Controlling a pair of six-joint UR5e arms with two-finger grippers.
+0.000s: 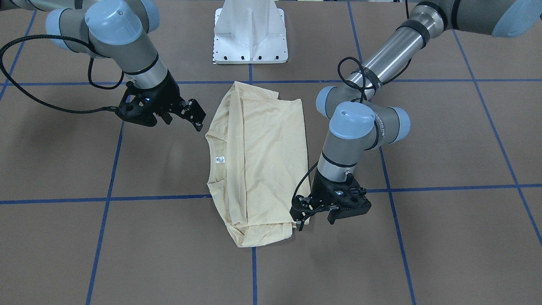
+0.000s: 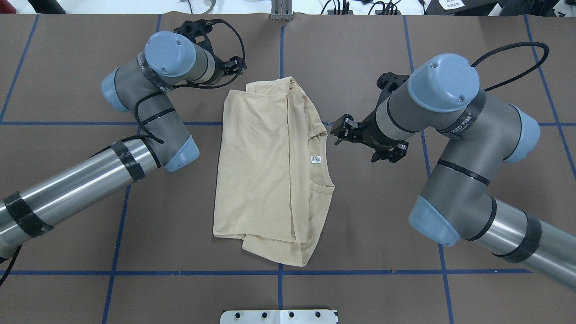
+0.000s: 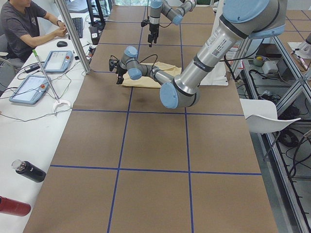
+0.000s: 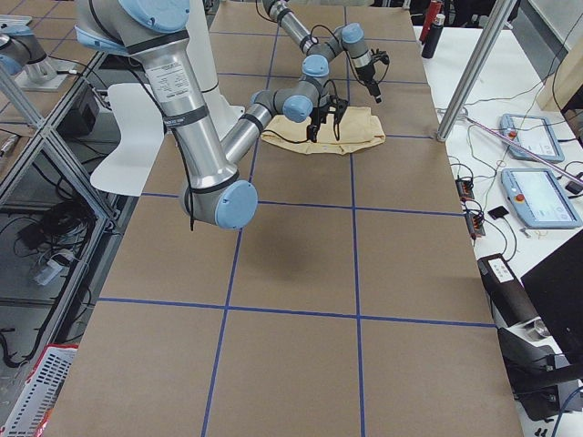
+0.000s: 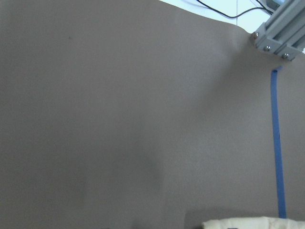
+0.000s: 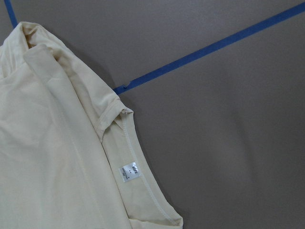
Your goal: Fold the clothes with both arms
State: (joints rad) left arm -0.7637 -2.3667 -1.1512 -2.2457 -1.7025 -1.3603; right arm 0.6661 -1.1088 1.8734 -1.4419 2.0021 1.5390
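Observation:
The clothes are one pale cream-yellow shirt (image 1: 262,156) (image 2: 261,171), lying folded into a rough rectangle in the middle of the brown table, with the neck opening and small white label (image 2: 316,159) (image 6: 129,171) on the robot's right. No print shows. My left gripper (image 1: 300,216) (image 2: 237,66) sits low at the shirt's far left corner, beside the fabric, and looks open and empty. In the left wrist view, only a strip of shirt (image 5: 248,223) shows at the bottom edge. My right gripper (image 1: 197,116) (image 2: 338,131) hovers open just off the collar side, clear of the cloth.
The white pedestal base (image 1: 250,38) stands at the robot's side of the table. Blue tape lines (image 2: 279,272) grid the brown surface. An aluminium post (image 5: 281,33) stands beyond the far edge. A seated person (image 3: 24,24), tablets and bottles are at the side desk.

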